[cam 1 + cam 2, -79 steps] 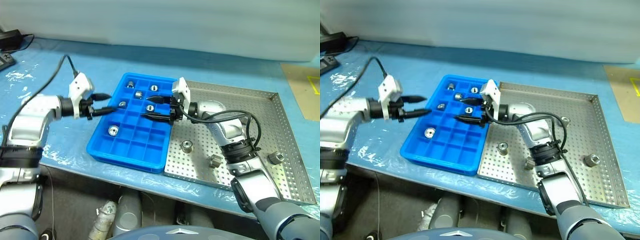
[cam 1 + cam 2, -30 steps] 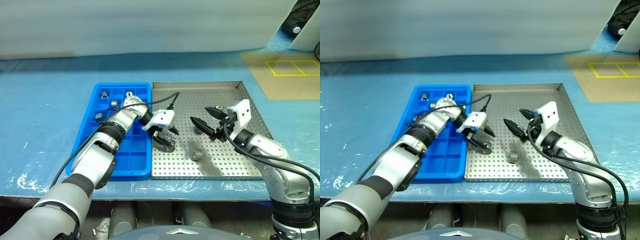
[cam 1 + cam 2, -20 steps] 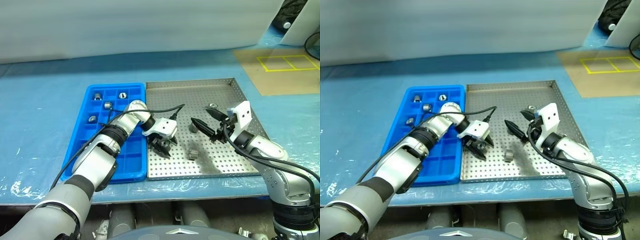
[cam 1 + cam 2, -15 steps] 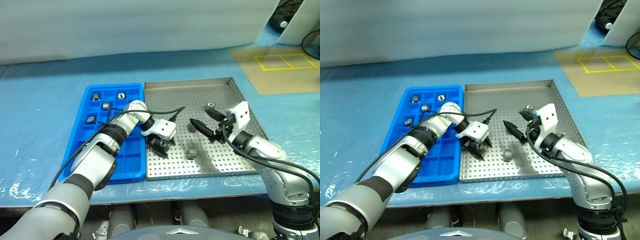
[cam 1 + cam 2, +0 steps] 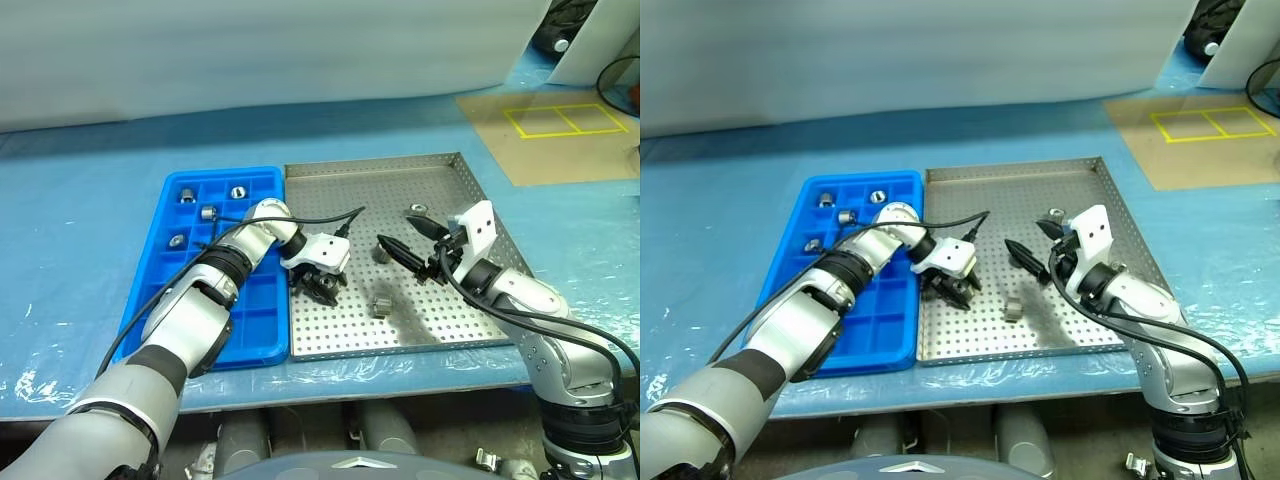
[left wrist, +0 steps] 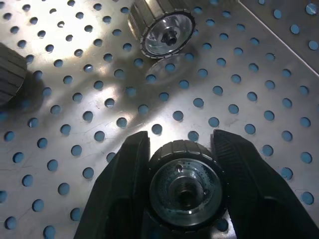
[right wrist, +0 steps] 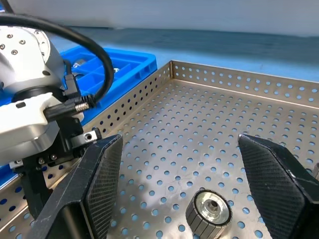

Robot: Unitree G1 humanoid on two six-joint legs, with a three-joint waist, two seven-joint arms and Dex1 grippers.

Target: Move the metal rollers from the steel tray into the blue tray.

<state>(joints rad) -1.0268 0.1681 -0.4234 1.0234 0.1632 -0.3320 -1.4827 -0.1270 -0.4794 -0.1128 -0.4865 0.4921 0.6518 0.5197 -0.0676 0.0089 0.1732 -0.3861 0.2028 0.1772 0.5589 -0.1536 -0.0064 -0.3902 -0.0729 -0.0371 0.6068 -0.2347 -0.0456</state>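
Note:
The steel tray (image 5: 440, 322) lies right of the blue tray (image 5: 252, 322). My left gripper (image 5: 322, 290) is low in the steel tray near its left rim, shut on a metal roller (image 6: 185, 185) that stands on the perforated base between both fingers. Other rollers rest in the steel tray: one (image 5: 380, 305) just to the right, one (image 5: 381, 254) under my right gripper, one (image 5: 417, 210) farther back. My right gripper (image 5: 400, 235) hovers open above the tray's middle, holding nothing. Several rollers (image 5: 208, 211) sit in the blue tray's far compartments.
Both trays rest on a table covered in blue plastic film (image 5: 80, 330). A brown mat with yellow lines (image 5: 560, 130) lies at the back right. A black cable (image 5: 330, 218) loops over the left wrist. The blue tray's near compartments hold nothing.
The left gripper came from the blue tray's side into the steel tray, lowered around a roller and shut on it. The right gripper drew back from the blue tray and stays open. The camera view shifted.

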